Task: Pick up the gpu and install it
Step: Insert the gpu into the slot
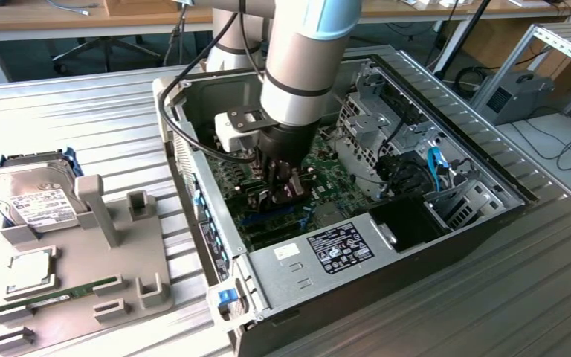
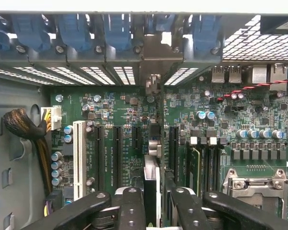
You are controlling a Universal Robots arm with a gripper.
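The end effector point(image 2: 153, 201) gripped the thin, flat gpu point(image 2: 152, 143) edge-on above the green motherboard point(image 2: 120, 139), inside the open metal computer case point(image 1: 464, 149).

gpu point(image 2: 152, 158) shows edge-on in the wrist view, its faces and lower edge hidden, so contact with the slot below can't be told. Gripper point(image 2: 152, 199) fingers point(image 2: 129, 211) are cut off by the frame at 6 o'clock; in the exterior view the arm point(image 1: 300, 67) is cropped at 12 and blocks the board point(image 1: 340, 167) behind it. Drive point(image 1: 30, 195) label print at 9 o'clock is too small to read, and the tray point(image 1: 68, 297) runs off at 8.
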